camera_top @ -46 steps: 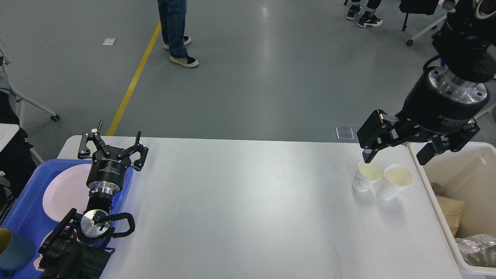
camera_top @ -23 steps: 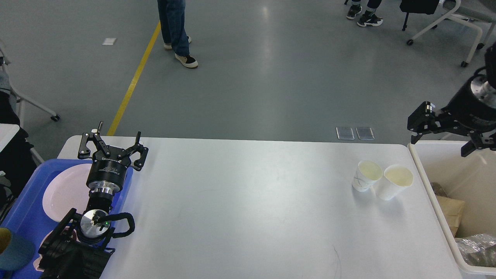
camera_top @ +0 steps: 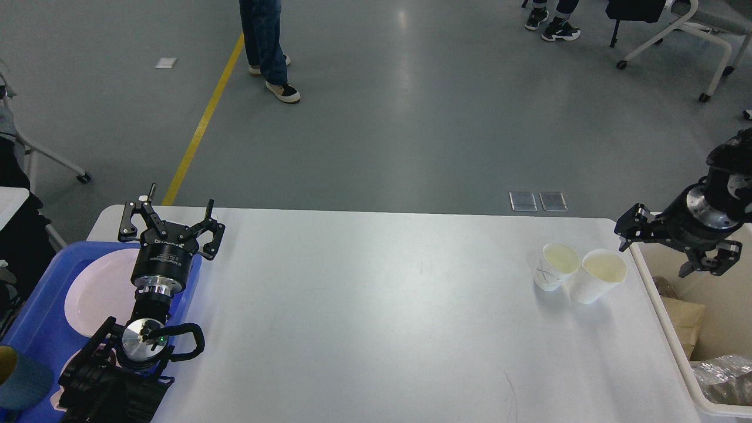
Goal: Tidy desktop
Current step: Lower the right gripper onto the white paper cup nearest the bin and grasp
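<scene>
Two paper cups (camera_top: 578,272) stand touching on the white bench (camera_top: 376,317); one plate (camera_top: 97,291) lies in one blue tray (camera_top: 35,329). Both grippers, left (camera_top: 170,220) and right (camera_top: 670,249), hold nothing, fingers spread.

Left tool (camera_top: 169,218) and right tool (camera_top: 664,249) both hang with fingers spread, empty.
</scene>
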{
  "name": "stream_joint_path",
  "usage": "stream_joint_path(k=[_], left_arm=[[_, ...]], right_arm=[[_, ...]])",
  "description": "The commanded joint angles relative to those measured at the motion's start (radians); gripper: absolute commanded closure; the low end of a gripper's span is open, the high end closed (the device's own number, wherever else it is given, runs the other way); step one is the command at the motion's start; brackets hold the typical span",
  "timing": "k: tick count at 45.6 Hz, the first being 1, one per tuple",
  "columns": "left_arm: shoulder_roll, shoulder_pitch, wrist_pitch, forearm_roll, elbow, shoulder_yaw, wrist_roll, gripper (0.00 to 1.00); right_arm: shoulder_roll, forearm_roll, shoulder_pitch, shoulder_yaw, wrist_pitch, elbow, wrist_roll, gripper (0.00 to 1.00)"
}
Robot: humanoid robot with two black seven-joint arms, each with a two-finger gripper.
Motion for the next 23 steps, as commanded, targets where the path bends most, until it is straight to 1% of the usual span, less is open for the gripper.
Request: stream_joint_path(k=[1,6,10,14,23], left_arm=[[0.0,0.0,0.0,0.0,0.0,0.0,0.0,0.04],[0.0,0.0,0.0,0.0,0.0,0.0,0.0,0.04],[0.0,0.0,0.0,0.0,0.0,0.0,-0.001,0.04],[0.0,0.0,0.0,0.0,0.0,0.0,0.0,0.04],[0.0,0.0,0.0,0.0,0.0,0.0,-0.001,0.04]], right_arm=[[0.035,-0.002,-0.079,0.012,-0.113,-0.012,0.0,0.0],[0.047,0.001,-0.124,0.016,-0.229,-0.012,0.0,0.0],[0.049,0.001,-0.154,0.041,-0.292,-0.012,0.0,0.0],[0.049,0.001,-0.181,0.088,-0.32,-0.016,-0.002,0.0],[0.073,0.001,-0.242,0.153,-0.329,-0.082,-0.003,0.0]])
